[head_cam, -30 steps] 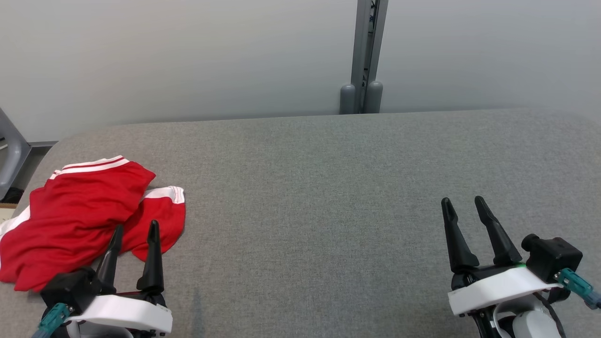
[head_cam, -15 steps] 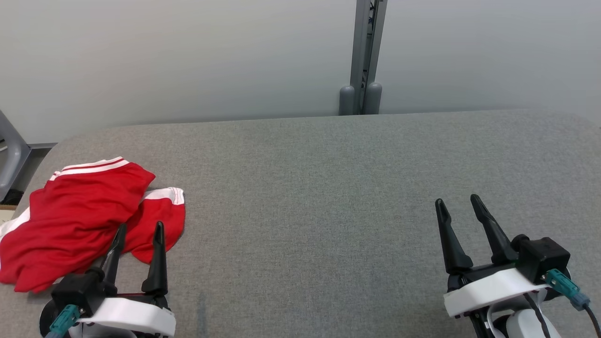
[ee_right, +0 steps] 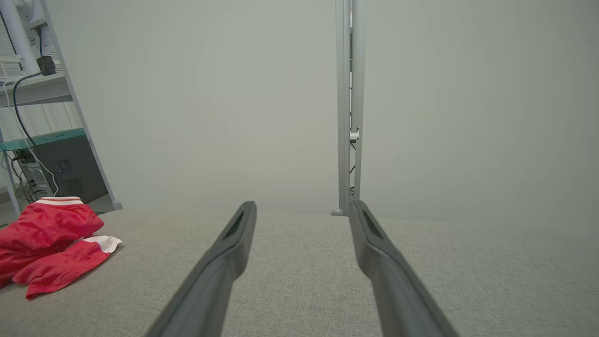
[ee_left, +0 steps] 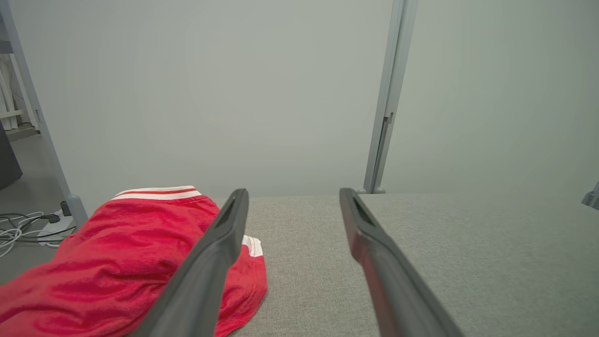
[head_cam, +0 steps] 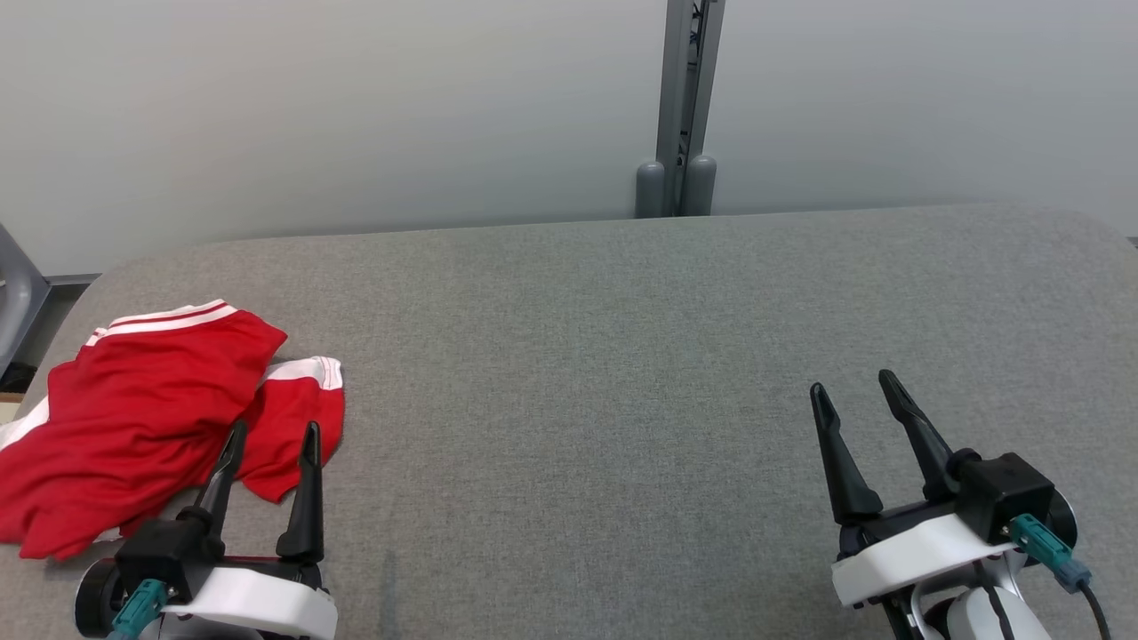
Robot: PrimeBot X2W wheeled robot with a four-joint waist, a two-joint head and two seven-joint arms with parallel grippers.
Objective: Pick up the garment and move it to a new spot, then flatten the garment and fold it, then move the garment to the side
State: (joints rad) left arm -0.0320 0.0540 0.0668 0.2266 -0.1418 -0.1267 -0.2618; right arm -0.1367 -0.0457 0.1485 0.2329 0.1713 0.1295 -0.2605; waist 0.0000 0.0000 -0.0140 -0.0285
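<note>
You had the red garment (head_cam: pixel 142 418) lying crumpled at the left end of the grey padded table (head_cam: pixel 578 356). It sat close to the rounded far-left corner and reached the left edge, with its white-striped band turned toward the far side. Your left gripper (head_cam: pixel 274 427) stood at the near-left with its jaws spread wide and nothing between them. Its fingertips lay over the garment's near hem in the head view; whether they touched the cloth, I could not tell. Your right gripper (head_cam: pixel 850 382) was well apart at the near right, its jaws just as wide and gripping nothing. Between the garment and that gripper ran a broad stretch of flat grey fabric, out to the far edge and the rounded far-right corner.

Behind the far edge rose a pale wall (head_cam: pixel 356 107), with a grey upright post (head_cam: pixel 680 107) standing just right of the middle. Off the table's left end, cables (ee_left: pixel 18 224) lay on the floor, and a dark computer case (ee_right: pixel 65 173) sat in a shelf frame.
</note>
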